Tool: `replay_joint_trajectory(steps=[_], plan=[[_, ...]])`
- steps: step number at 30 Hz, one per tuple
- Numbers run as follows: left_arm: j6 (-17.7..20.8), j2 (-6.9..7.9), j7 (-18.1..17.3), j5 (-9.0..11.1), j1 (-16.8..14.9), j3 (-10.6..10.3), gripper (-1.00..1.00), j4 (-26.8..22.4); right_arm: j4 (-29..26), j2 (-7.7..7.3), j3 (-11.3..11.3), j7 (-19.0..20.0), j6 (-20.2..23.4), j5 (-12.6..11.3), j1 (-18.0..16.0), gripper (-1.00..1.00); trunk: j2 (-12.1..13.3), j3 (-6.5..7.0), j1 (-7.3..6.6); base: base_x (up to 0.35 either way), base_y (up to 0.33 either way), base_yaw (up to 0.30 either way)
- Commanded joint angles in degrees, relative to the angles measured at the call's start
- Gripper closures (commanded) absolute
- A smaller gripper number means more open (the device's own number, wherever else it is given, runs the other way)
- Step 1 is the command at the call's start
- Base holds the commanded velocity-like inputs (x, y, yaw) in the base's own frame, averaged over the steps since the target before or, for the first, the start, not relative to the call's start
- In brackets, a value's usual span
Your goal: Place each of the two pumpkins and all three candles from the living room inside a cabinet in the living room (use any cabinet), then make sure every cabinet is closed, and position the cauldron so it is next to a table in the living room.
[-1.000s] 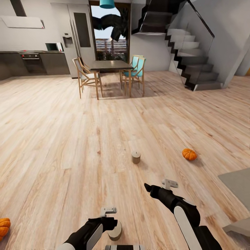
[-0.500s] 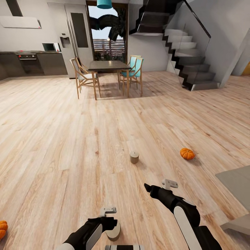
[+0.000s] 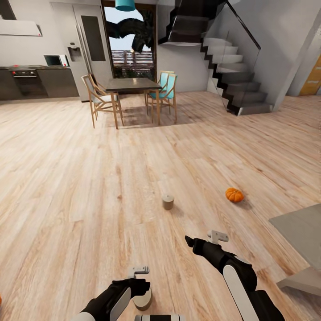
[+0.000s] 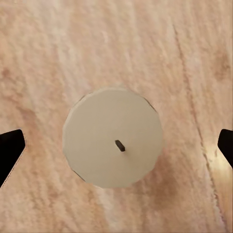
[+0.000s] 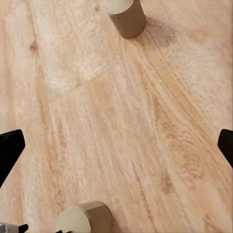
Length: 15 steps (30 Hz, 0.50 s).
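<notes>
Candles sit on the light wood floor [image 3: 67, 178]. One candle [image 3: 168, 202] stands up straight near the middle of the head picture, a bit below center. Another candle [image 3: 143, 301] stands at the bottom of that picture, right under the left gripper [image 3: 139, 275]. In the left wrist picture this candle [image 4: 112, 137] is seen from above, round and pale with a tiny dark wick. It sits between the two black fingertips [image 4: 9, 150] at the side edges of the picture. The fingers are spread wide and do not touch it, so the left gripper is open.

The right gripper [image 3: 203, 240] hangs over bare floor in the lower right part of the head picture. In the right wrist picture its black fingertips [image 5: 9, 148] are far apart at the two side edges with nothing between them, so it is open too. That picture has one candle [image 5: 127, 17] at the top edge and one [image 5: 87, 218] at the bottom edge.

An orange pumpkin [image 3: 234, 195] lies on the floor right of center, well apart from the middle candle.

Far back, in the upper part of the head picture, stand a dark dining table [image 3: 131, 84] with chairs [image 3: 100, 100] and a staircase [image 3: 236, 76].
</notes>
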Motion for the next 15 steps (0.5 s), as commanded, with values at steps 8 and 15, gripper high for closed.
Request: replay_joint_trajectory(steps=[8,15], plan=[[0.25,0.11,0.46,0.56,-0.02,-0.79,-1.0,-0.11,-0.07,-0.02,0.04,-0.56,0.14,-0.61,-0.03,-1.0,-0.02,-0.05,-0.01,0.0,0.06,-0.01],[0.26,0.17,0.46,0.54,-0.02,-0.88,-1.0,-0.11,-0.05,-0.02,0.01,-0.56,0.14,-0.66,-0.03,-1.0,-0.02,-0.05,-0.01,0.0,0.004,-0.001]])
